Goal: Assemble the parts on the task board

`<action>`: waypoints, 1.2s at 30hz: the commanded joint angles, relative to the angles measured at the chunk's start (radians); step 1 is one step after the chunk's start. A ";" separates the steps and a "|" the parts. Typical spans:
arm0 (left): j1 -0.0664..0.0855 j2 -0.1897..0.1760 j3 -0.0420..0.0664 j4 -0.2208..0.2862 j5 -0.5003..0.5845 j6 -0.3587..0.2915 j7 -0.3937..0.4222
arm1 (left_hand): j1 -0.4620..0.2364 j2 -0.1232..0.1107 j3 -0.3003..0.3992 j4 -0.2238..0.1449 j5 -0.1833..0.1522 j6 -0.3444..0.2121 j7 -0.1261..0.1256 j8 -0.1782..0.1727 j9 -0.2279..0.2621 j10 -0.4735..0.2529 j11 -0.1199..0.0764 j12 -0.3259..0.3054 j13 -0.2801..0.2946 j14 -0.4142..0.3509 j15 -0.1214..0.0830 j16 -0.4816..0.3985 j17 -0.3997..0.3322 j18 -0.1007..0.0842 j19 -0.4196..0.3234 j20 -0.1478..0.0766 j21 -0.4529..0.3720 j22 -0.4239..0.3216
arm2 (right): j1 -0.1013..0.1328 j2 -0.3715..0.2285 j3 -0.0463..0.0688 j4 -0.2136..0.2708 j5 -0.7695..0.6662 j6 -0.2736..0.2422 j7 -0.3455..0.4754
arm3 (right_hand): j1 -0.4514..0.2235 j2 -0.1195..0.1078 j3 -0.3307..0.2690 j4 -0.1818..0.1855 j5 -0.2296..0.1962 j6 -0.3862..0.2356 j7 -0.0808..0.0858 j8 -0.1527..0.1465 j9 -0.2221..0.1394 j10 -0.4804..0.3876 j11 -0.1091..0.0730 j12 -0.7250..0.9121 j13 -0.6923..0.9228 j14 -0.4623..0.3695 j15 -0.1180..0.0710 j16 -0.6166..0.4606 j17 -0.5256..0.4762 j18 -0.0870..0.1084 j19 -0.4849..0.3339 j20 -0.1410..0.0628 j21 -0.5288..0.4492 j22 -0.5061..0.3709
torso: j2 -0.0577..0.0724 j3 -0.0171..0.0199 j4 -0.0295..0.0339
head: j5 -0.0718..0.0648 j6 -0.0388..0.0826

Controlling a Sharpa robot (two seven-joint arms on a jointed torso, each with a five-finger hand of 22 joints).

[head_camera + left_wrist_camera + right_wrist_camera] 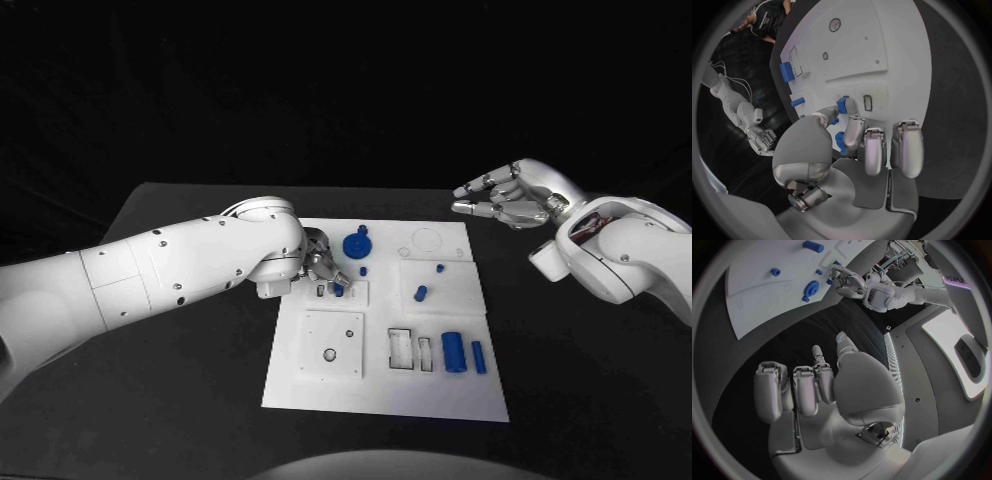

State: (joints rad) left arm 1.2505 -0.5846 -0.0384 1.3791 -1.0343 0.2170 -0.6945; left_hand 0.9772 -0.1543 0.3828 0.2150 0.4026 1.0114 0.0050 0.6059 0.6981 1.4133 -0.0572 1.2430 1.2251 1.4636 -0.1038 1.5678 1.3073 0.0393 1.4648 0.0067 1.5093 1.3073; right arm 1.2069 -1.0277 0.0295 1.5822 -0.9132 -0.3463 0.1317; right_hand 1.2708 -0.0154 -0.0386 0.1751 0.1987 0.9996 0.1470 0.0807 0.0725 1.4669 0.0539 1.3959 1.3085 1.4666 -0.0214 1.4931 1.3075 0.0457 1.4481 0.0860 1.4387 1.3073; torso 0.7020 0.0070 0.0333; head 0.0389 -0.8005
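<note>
A: The left robot hand [320,268] pinches a small blue peg [338,289] over a slot near the white board's [387,395] left middle.

B: It should lower straight, peg upright. The right robot hand [508,196] hangs loosely curled, holding nothing, beyond the board's far right corner.

Board [433,395]: lies mid-table [173,400].
Left hand [320,268]: over the board's left part, fingertips at a small part [338,289].
Round part [356,243]: on the board, just behind the left hand.
Peg [421,293]: mid-board, right of the small part.
Two long parts [464,353]: near-right on the board, side by side.
Right hand [508,197]: raised, off the board's far-right corner.
</note>
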 commanded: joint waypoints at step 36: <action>0.041 -0.124 0.079 0.040 0.125 0.047 -0.092 | 0.128 0.060 -0.392 0.073 -0.266 -0.149 0.073 -0.128 -0.089 -0.094 0.059 -0.126 -0.130 0.107 0.037 0.003 0.263 0.004 0.038 0.029 -0.076 0.075 | -0.005 0.006 -0.002 -0.018 0.006 0.010 0.015 | -0.022 0.004 -0.030 0.014 -0.032 0.000 -0.007 0.005 0.001 0.018 0.000 -0.004 0.155 0.070 0.000 -0.009 0.098 0.011 -0.002 -0.002 -0.006 -0.001 | 0.000 -0.0003 0.0017 | 0.003 0.014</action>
State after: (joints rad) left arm 1.2849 -0.7106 0.0390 1.4302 -0.9516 0.2163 -0.6977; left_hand 1.0971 -0.0926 -0.0046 0.2881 0.1303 0.8711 0.0768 0.4856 0.6164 1.3219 -0.0020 1.1201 1.0981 1.4670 -0.0710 1.5678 1.3079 0.0394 1.4665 0.0303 1.4351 1.3073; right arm 1.2028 -1.0232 0.0279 1.5658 -0.9068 -0.3464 0.1362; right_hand 1.2606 -0.0131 -0.0647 0.1903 0.1702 0.9996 0.1470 0.0807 0.0722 1.4669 0.0539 1.3959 1.3085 1.4666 -0.0213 1.4892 1.3073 0.0456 1.4482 0.0861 1.4388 1.3071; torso 0.7017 0.0074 0.0341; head 0.0379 -0.7898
